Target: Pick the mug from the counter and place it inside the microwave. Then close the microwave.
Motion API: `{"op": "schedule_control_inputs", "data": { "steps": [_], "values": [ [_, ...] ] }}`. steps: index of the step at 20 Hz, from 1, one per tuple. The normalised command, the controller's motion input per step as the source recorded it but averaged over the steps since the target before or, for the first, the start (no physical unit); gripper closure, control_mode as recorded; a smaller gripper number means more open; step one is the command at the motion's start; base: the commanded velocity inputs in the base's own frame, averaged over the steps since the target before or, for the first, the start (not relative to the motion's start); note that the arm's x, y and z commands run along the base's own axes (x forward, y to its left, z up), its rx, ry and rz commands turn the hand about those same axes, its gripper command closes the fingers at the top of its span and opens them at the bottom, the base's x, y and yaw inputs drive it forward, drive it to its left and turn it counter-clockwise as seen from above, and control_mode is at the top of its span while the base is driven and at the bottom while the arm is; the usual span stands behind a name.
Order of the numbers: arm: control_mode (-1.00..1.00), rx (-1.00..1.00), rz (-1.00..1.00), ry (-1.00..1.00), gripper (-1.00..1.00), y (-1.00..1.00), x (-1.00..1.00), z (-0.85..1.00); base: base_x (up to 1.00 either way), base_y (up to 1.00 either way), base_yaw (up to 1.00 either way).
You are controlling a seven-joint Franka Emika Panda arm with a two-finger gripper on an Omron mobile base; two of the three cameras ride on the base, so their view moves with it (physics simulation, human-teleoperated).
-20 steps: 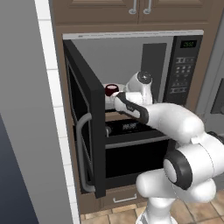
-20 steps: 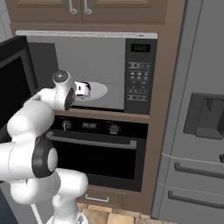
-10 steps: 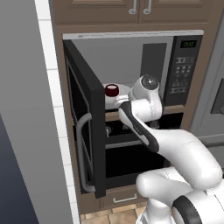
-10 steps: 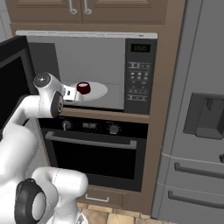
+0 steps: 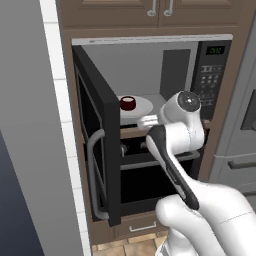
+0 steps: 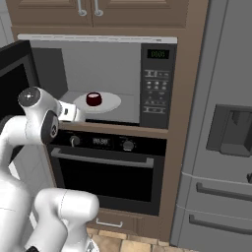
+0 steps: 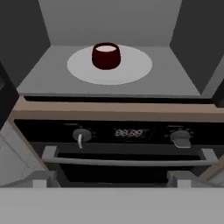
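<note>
Now my tool (image 6: 74, 112) is hanging just outside the microwave (image 6: 123, 81) opening, level with the wood trim above the black oven (image 6: 108, 167); it is open, and nothing is showing between its tips. Beyond it, the mug (image 7: 106, 55) is sitting upright on the white turntable (image 7: 135, 65) inside the grey cavity, well apart from my tool. To my left, the microwave door (image 5: 97, 135) is standing wide open, its bar handle (image 5: 95, 175) facing outward.
</note>
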Motion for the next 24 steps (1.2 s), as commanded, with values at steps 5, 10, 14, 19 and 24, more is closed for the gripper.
{"op": "schedule_control_inputs", "data": {
  "steps": [5, 10, 14, 19, 24],
  "values": [
    [-1.00, 0.01, 0.00, 0.00, -1.00, -0.07, -0.82, 0.46, 0.00, 0.00, 0.00],
    [-1.00, 0.00, 0.00, 0.00, -1.00, -0.09, -0.75, 0.38, 0.00, 0.00, 0.00],
    [-1.00, 0.02, 0.00, 0.00, -1.00, -0.21, -0.69, 0.22, 0.00, 0.00, 0.00],
    [-1.00, 0.04, -0.02, 0.00, -1.00, -0.27, -0.55, 0.20, 0.00, 0.00, 0.00],
    [-1.00, 0.01, -0.11, -0.04, -1.00, -0.10, -0.52, 0.17, 0.00, 0.00, 0.00]
  ]
}}
